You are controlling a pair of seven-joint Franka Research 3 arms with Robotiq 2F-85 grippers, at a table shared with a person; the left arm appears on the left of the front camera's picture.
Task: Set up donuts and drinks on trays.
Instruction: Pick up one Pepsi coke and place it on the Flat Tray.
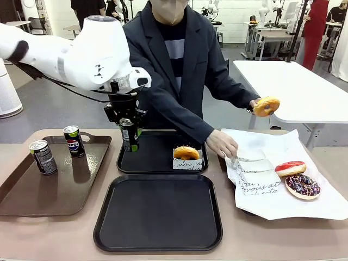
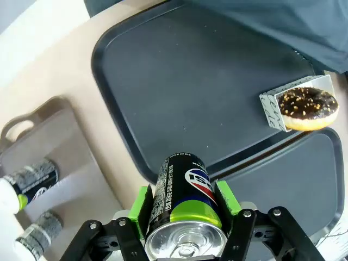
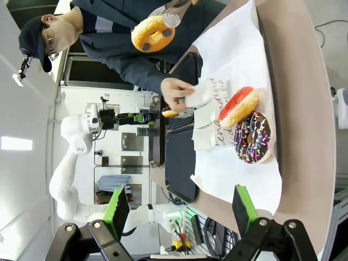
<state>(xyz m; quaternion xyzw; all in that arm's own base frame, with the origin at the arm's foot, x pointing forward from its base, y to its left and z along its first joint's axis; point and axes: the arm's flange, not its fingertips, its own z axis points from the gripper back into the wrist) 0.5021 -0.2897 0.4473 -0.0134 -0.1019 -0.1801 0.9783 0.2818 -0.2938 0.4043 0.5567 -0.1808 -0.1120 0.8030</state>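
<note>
Front view: left gripper [image 1: 129, 130] comes down from above and pinches a can [image 1: 129, 139] by its sides, over the left edge of the far black tray [image 1: 157, 165]. Can upright, long axis vertical, silver top up toward the wrist, base down toward the tray. Can't tell if the base touches yet. A top-down side grip makes sense, since the can can go straight down and stand.

Left wrist view: green pads on both sides of the can [image 2: 182, 187], jaws narrowed onto it, logo facing outward, and bare tray floor beyond the base. A donut in a paper tray [image 2: 304, 109] sits at the tray's other end, well apart, so there's room for the drink beside it. Probable step: placing the drink on the far tray.

The near black tray [image 1: 157, 215] has nothing on it. Two more cans [image 1: 42, 156] stand upright on the brown tray [image 1: 65, 190], likely the supply.

The person's hand [image 1: 253, 104] holds up a yellow donut [image 1: 266, 106], gripped with tongs [image 3: 171, 13] in the right wrist view. Their other hand [image 1: 222, 144] rests on a paper tray at the edge of the white sheet [image 1: 304, 212], probably about to load it. A pink donut [image 1: 290, 168] and a sprinkled chocolate donut [image 1: 302, 186] lie flat on the sheet, touching.

Right gripper [image 3: 180, 201]: jaws wide apart, nothing between them, hanging off the sheet's end.
</note>
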